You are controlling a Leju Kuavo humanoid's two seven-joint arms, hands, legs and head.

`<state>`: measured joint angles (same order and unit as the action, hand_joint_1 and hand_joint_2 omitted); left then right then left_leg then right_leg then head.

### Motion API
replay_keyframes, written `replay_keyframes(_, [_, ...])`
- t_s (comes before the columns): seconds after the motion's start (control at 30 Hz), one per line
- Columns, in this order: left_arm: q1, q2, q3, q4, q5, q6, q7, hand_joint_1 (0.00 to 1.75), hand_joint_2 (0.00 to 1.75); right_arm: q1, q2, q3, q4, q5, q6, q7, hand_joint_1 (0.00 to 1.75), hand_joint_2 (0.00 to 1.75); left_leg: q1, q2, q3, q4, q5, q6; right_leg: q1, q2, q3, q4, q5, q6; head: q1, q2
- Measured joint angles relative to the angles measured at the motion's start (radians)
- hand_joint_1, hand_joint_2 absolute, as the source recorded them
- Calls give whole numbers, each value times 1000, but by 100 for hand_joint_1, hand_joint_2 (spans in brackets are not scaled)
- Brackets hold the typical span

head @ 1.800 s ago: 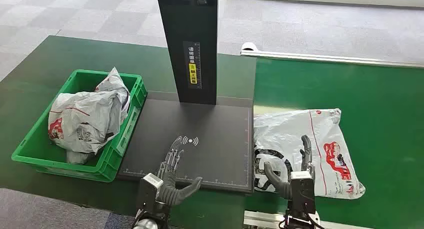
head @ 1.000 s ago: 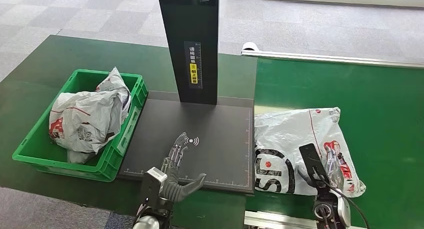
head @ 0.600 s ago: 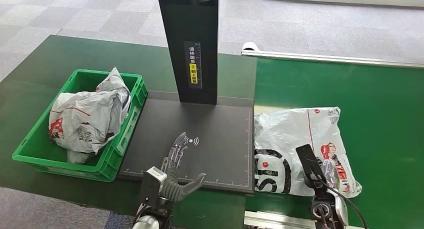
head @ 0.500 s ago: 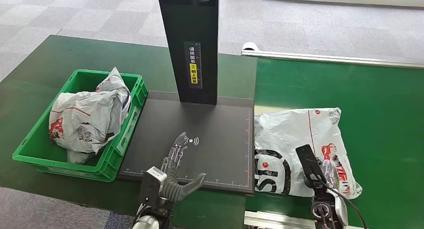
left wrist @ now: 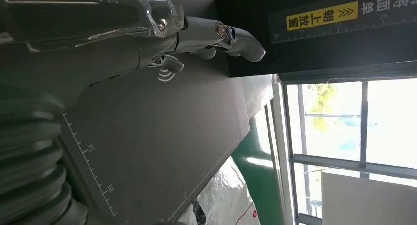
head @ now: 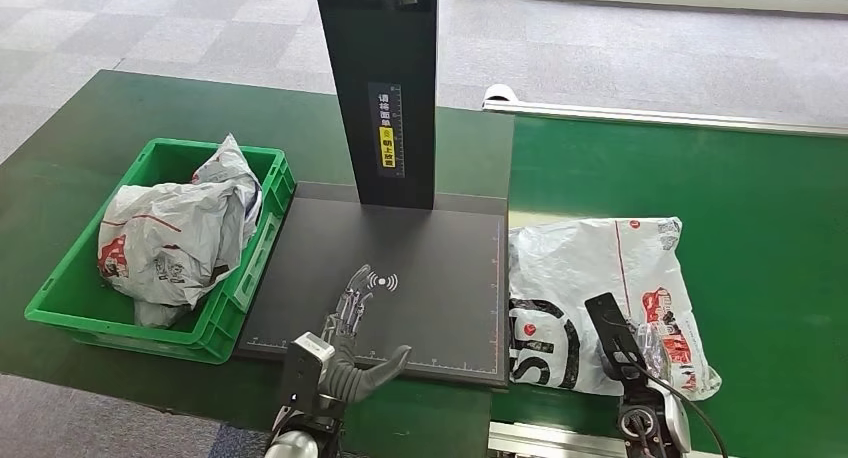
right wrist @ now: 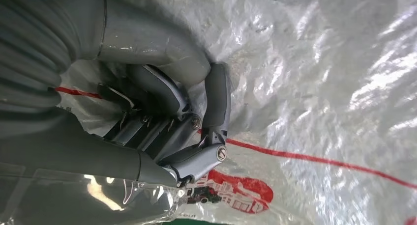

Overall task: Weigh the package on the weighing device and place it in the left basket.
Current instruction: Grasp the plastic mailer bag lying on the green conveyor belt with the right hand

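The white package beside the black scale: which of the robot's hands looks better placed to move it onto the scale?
The right hand: its fingers are already curled into the package. The left hand hovers open above the scale, apart from it.

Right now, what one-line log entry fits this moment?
right hand: fingers curled into white plastic package on green belt | left hand: open above black scale plate | green plastic basket: holds another bag

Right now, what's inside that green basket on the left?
The green basket holds crumpled grey-white plastic packages with red and black print, heaped above its rim. They cover most of the basket's floor, so anything beneath them cannot be seen.
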<state>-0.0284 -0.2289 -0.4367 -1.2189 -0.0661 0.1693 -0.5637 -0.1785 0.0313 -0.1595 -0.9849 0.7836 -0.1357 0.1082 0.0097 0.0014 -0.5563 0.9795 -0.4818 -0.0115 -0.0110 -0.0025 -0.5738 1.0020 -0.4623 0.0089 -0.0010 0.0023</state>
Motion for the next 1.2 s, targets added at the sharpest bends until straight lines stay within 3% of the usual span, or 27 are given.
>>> replay_keyframes(0.2, [5,13,6,0,13,11,-18,0,175,7,17,9,-101,-21,-111,-113,175,175,0,0,0,0,0,0,0,0,0,0,0,0,0,0])
replay_keyframes(0.5, [6,18,17,0,12,7,-39,0,175,105,53,21,-421,-120,-241,-261,175,175,0,0,0,0,0,0,0,0,0,0,0,0,0,0])
replay_keyframes(0.7, [3,18,22,0,9,-1,-45,0,175,154,65,23,-540,-142,-260,-282,175,175,0,0,0,0,0,0,0,0,0,0,0,0,0,0])
replay_keyframes(1.07, [-1,18,28,2,7,-2,-47,0,175,173,71,23,-588,-145,-262,-288,175,175,0,0,0,0,0,0,0,0,0,0,0,0,0,0])
replay_keyframes(1.2, [-1,17,30,2,6,-2,-49,0,175,174,72,23,-589,-144,-257,-282,5,175,0,0,0,0,0,0,0,0,0,0,0,0,0,0])
